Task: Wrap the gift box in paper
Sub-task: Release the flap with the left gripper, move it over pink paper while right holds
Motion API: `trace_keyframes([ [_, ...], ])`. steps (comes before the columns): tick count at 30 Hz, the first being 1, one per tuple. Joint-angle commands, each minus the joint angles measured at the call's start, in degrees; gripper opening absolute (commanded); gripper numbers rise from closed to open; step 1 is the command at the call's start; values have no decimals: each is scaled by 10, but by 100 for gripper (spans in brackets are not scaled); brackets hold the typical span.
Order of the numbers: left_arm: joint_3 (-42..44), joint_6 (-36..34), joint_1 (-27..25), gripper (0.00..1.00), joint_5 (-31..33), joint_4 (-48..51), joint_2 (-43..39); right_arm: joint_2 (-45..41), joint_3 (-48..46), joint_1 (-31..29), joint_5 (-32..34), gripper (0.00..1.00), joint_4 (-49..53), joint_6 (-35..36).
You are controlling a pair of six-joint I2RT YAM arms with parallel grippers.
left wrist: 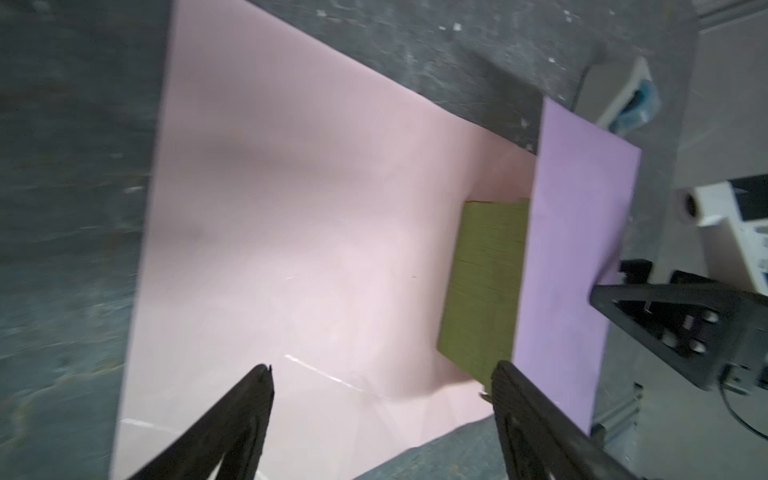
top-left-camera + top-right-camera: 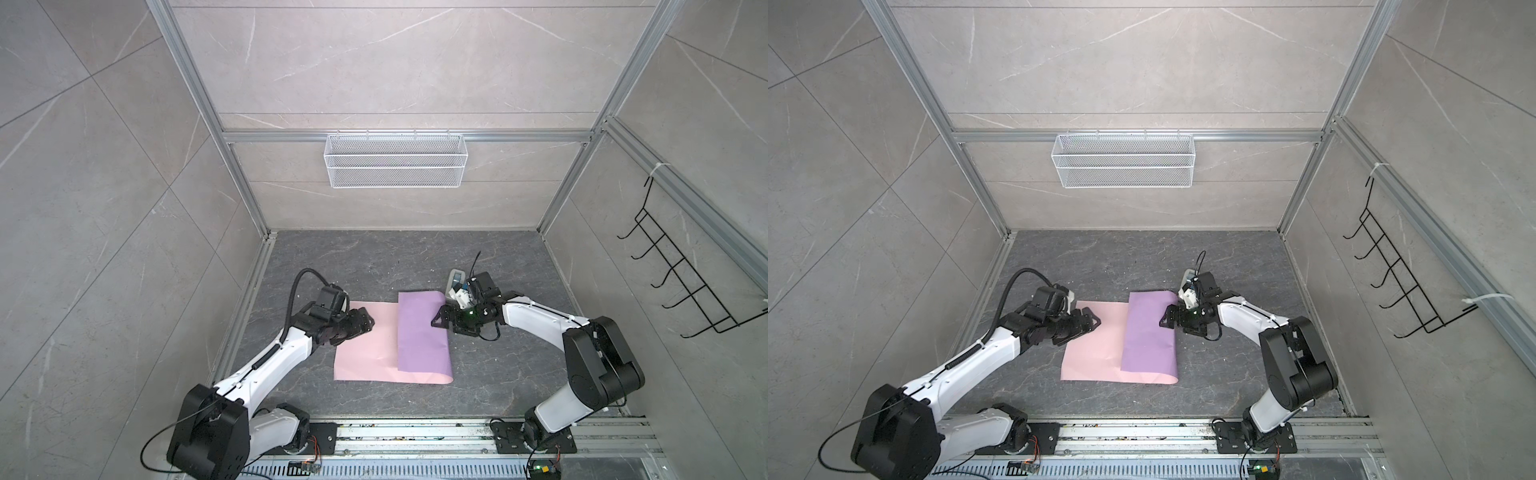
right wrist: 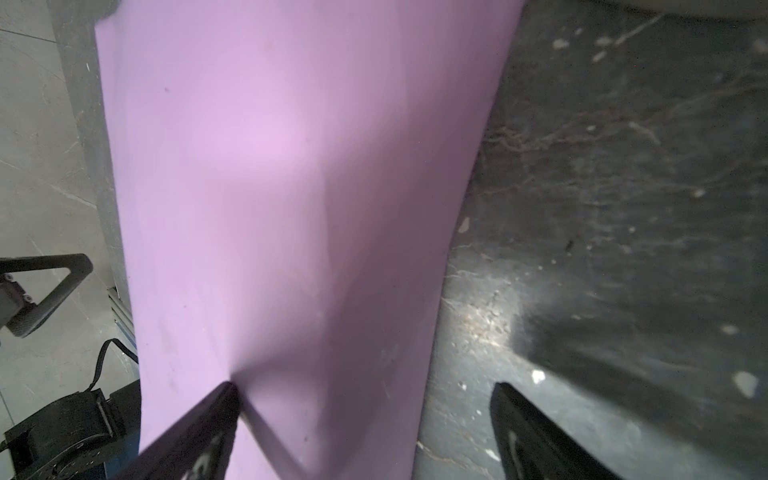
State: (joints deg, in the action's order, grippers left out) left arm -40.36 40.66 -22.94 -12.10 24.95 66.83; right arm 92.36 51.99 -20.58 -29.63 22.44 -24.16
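The paper (image 2: 361,353) lies flat on the dark table, pink face up. Its right part is folded over leftward as a lilac flap (image 2: 422,332) (image 2: 1148,332). That flap hides the gift box in both top views. In the left wrist view the olive-green gift box (image 1: 486,286) shows under the flap's edge (image 1: 573,249). My left gripper (image 2: 368,322) (image 1: 382,370) hovers open over the pink sheet's far left part, holding nothing. My right gripper (image 2: 440,320) (image 3: 365,386) is open at the flap's right fold. One of its fingertips (image 3: 228,392) touches the lilac surface (image 3: 291,166).
A small grey-white handheld device (image 2: 455,282) (image 1: 636,95) lies just behind the right gripper. A white wire basket (image 2: 395,160) hangs on the back wall, and a black hook rack (image 2: 685,282) on the right wall. Aluminium frame rails run along the table's edges.
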Motion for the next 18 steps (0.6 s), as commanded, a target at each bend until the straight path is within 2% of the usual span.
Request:
trace_keyframes([
  [1,24,1,33,86,13,49,-19,18,-23,-2,67,96,43,14],
  [4,50,23,58,86,13,64,-19,18,-23,-2,64,96,42,14],
  [11,106,46,60,87,5,58,-30,14,-23,-2,64,96,43,13],
  [18,126,40,60,82,-122,-36,-11,18,-22,-2,62,96,40,12],
])
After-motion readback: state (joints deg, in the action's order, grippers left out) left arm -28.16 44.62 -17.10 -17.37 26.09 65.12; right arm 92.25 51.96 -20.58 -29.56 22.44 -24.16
